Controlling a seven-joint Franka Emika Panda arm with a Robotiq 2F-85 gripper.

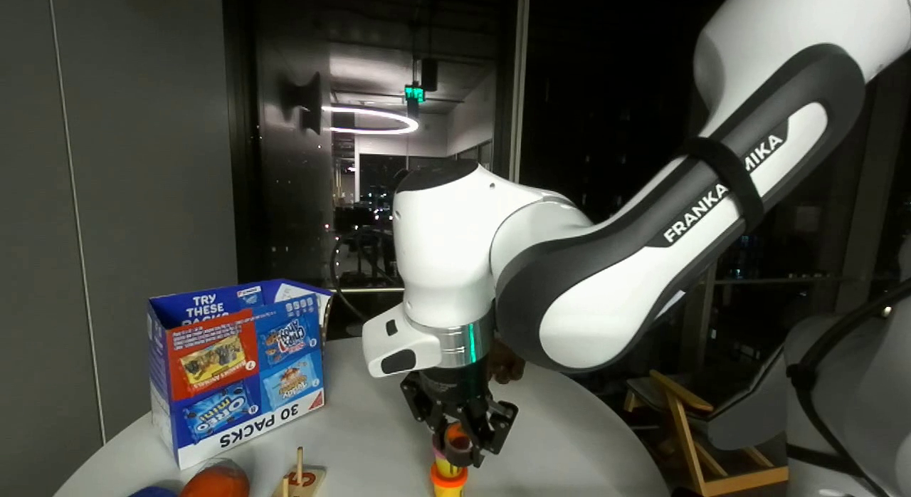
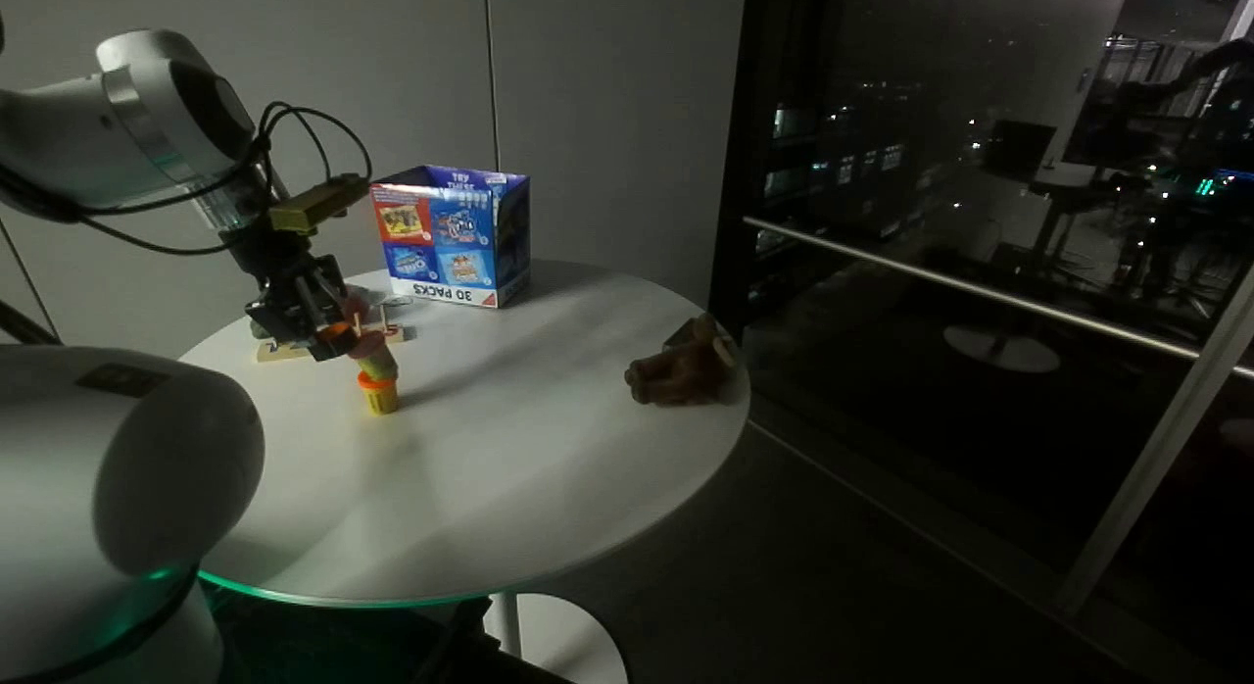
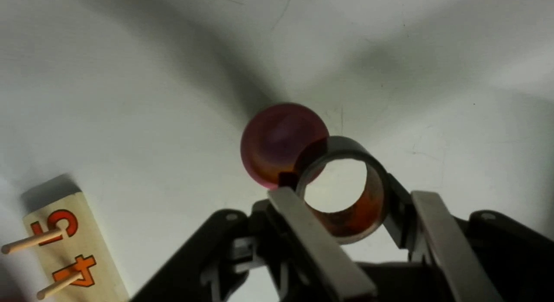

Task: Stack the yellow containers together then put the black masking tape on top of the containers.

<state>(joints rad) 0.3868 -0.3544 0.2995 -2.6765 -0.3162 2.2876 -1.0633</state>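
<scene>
Two yellow tubs stand stacked on the round white table [image 2: 549, 488]. The lower tub [image 2: 380, 398] has an orange lid, and the upper tub [image 2: 379, 365] has a pink-red lid and looks slightly tilted. The stack also shows at the bottom of an exterior view [image 1: 448, 486]. In the wrist view the pink-red lid [image 3: 277, 137] lies beyond the fingers. My gripper [image 3: 342, 189] is shut on the black tape roll [image 3: 368, 209], whose inside is orange-brown. The roll is held beside and slightly above the stack, partly overlapping the lid in the wrist view. The gripper [image 2: 331, 336] does not visibly touch the tubs.
A blue printed carton [image 2: 451, 238] stands at the back of the table. A wooden board with numbers and pegs [image 3: 73, 250] lies near the stack. An orange-red ball [image 1: 216, 479] is beside it. A brown toy [image 2: 681, 370] sits at the table's far edge.
</scene>
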